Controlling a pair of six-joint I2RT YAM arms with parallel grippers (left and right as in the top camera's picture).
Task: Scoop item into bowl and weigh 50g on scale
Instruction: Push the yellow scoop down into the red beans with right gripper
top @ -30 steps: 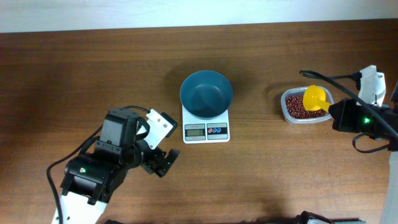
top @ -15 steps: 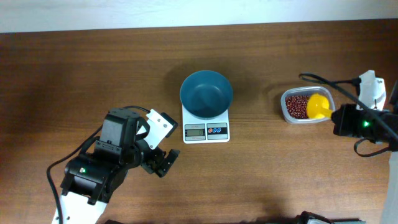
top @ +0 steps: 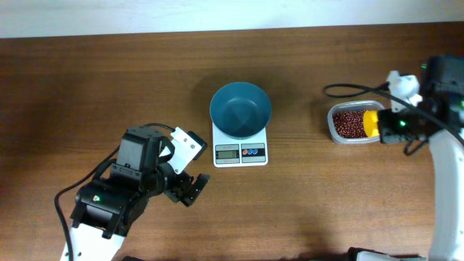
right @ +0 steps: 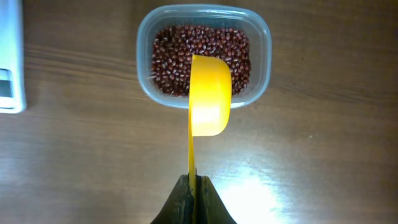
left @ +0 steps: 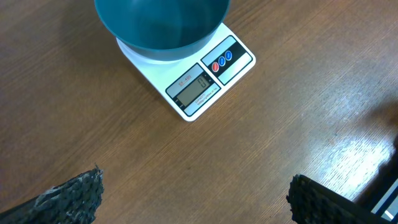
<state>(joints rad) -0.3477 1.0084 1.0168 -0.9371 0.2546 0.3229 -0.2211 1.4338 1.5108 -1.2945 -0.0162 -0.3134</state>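
**Scooping step.** The right hand, pinched shut on the thin handle of the yellow scoop, holds its cup over the near edge of the tub, which lies on the tabletop well right of the scale. The beans fill the tub; the bowl on the scale looks empty. A sound scoop would likely dip the cup's lip into the heap, push far, then level before lifting, lest beans spill. The left hand rests wide open at near left, holding nothing.
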